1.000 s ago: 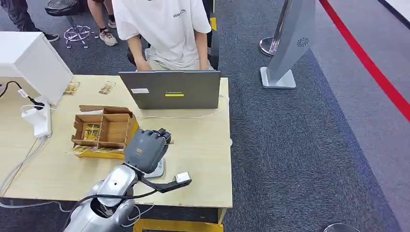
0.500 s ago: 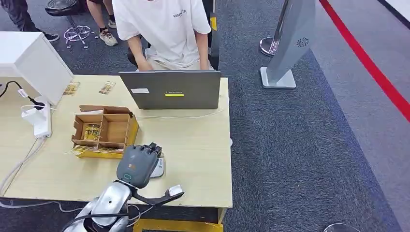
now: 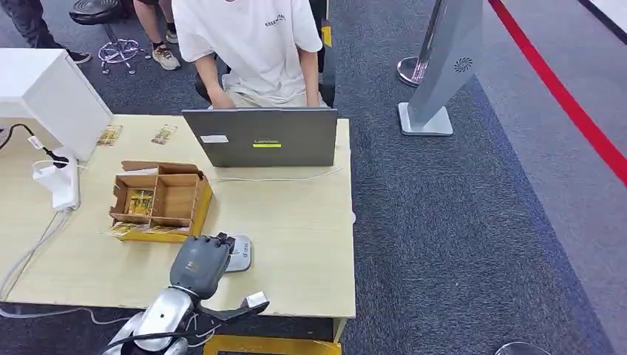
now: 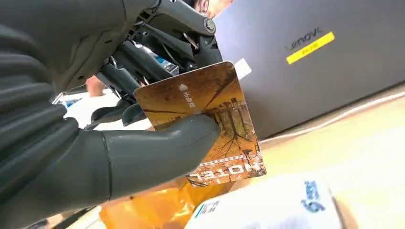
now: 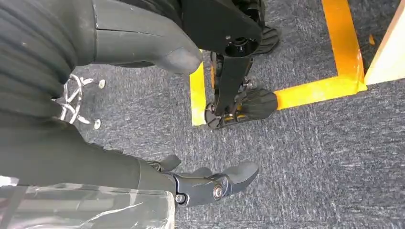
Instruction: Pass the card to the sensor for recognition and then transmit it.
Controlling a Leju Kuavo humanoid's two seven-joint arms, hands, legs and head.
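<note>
1. Card, orange with "HOTEL" print, sits pinched between the left hand's thumb and fingers, just above the white sensor.
2. Sensor lies partly hidden behind that hand.
3. Right hand hangs over carpet, fingers loosely apart, holding nothing.

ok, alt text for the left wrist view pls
The robot's left hand pinches an orange hotel card between thumb and fingers, above a white sensor on the wooden table. Behind stands the grey lid of a laptop.
</note>
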